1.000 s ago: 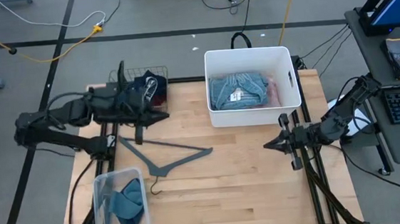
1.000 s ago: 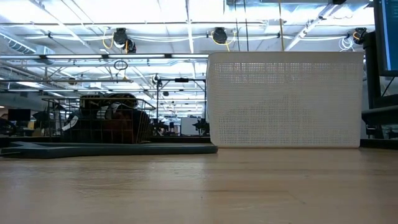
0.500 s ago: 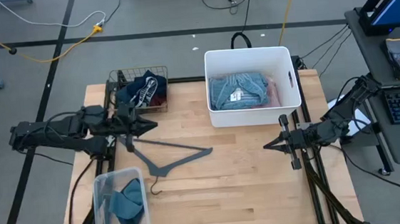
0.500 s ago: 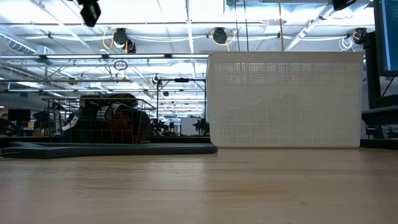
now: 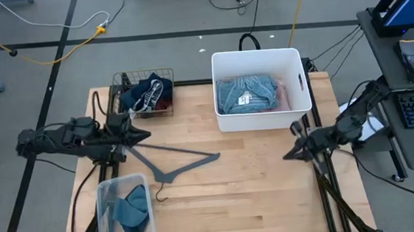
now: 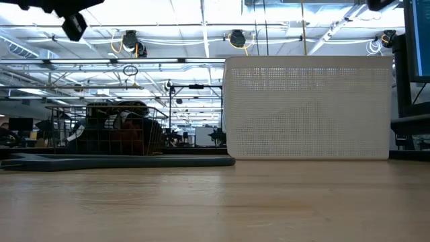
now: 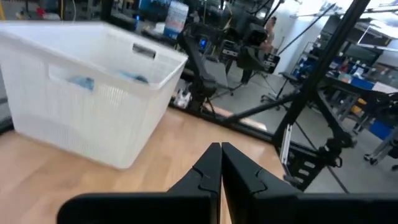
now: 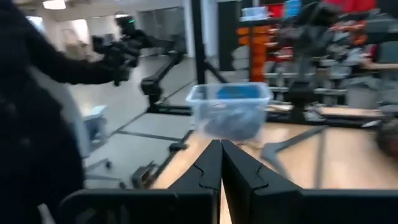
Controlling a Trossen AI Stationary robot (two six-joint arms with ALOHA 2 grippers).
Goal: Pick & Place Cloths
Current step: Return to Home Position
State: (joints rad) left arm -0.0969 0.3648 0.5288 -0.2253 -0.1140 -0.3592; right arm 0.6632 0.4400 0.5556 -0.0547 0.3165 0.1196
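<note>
Left gripper (image 5: 147, 133), fingers pressed together, has drawn back from the white bin (image 5: 258, 54); right gripper (image 5: 285, 156), also pressed together, near its front-right corner; denim cloth (image 5: 246, 93) inside, long axis along the bin's length.

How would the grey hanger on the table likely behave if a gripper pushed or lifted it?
The grey hanger looks thin and rigid and lies flat on the table, so a push would probably slide or pivot it as one piece. Its open frame suggests it is light. Gripped at one arm, it would likely tilt toward the hook end.
</note>
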